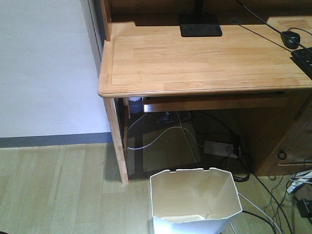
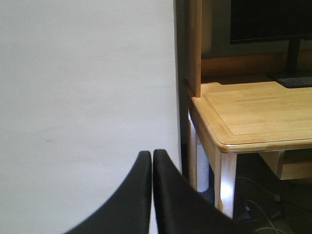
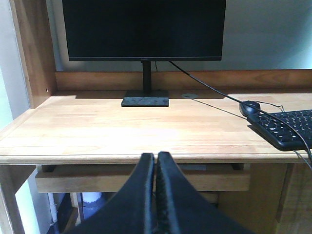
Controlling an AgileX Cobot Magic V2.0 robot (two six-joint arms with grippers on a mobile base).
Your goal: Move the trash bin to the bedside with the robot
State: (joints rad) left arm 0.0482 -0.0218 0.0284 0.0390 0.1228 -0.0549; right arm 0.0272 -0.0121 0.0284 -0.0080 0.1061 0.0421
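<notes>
Jaws of my left gripper [image 2: 151, 155] pressed together, empty; the trash bin [image 1: 195, 197] stood upright on the floor [image 1: 58, 185] just before the desk [image 1: 204, 63] — mouth up, long axis vertical — and my right gripper [image 3: 156, 157] was pinched together too, empty.

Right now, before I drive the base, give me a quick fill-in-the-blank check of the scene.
The trash bin stands on the ____ before the desk.
The left hand and the right hand are both ____.
The keyboard lies to the monitor's ____.
Missing: floor; shut; right.
</notes>
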